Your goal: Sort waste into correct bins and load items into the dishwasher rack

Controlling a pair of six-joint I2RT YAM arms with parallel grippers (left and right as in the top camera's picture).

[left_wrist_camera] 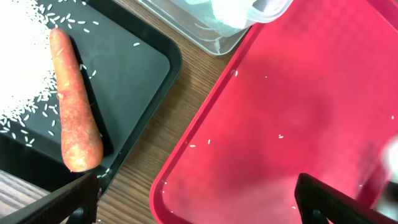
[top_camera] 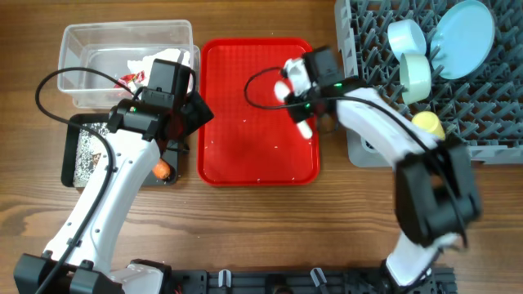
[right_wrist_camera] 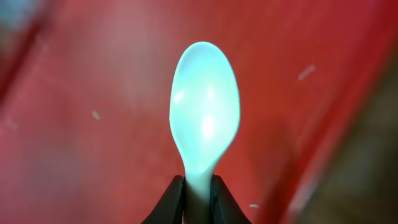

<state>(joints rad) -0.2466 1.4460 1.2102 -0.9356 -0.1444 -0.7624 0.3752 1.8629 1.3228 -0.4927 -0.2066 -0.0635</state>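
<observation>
My right gripper [top_camera: 301, 113] [right_wrist_camera: 199, 200] is shut on the handle of the white plastic spoon [top_camera: 306, 129] [right_wrist_camera: 205, 106] and holds it over the right part of the red tray [top_camera: 245, 155]. My left gripper [top_camera: 189, 114] [left_wrist_camera: 199, 205] is open and empty above the gap between the black tray [top_camera: 78, 175] [left_wrist_camera: 137, 68] and the red tray. The orange carrot piece [top_camera: 162, 170] [left_wrist_camera: 74, 106] lies in the black tray among white crumbs. The clear tub [top_camera: 82, 49] holds the white napkin [top_camera: 167, 59] and the red-and-white wrapper [top_camera: 131, 80]. The brown lump is not visible.
The grey rack [top_camera: 384, 151] at the right holds the light blue plate [top_camera: 462, 28], light blue bowl [top_camera: 406, 37], mint green bowl [top_camera: 415, 75] and yellow cup [top_camera: 428, 124]. A few white crumbs lie on the red tray [left_wrist_camera: 298, 93].
</observation>
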